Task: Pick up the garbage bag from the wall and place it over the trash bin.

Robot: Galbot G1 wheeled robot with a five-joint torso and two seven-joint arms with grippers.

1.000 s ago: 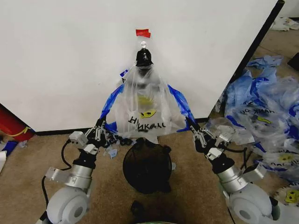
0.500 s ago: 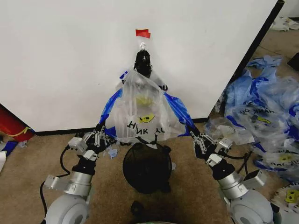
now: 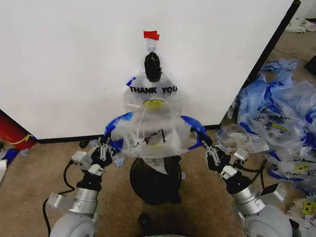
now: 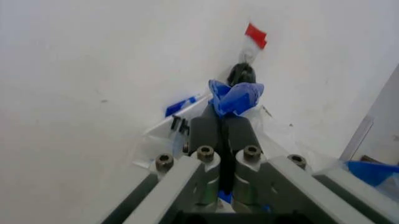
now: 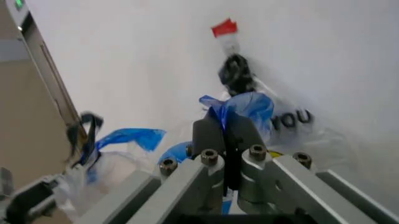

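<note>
White wall (image 3: 64, 64) with a black base strip stands over tan carpet (image 3: 29, 173), and a heap of spare blue-handled bags (image 3: 281, 123) lies to the robot's right. At the wall's foot sits the black wire-mesh trash bin (image 3: 154, 182), and above it the garbage bag (image 3: 153, 118) hangs by a dark bunched knot from a small hook (image 3: 151, 48) under red tape (image 3: 151, 35), "THANK YOU" print facing out, with another bag stretched between the grippers above the bin. Left gripper (image 3: 103, 147) is clenched on one blue handle (image 4: 236, 97), and right gripper (image 3: 210, 148) is clenched on the other handle (image 5: 240, 108), each raised higher than the bin.
</note>
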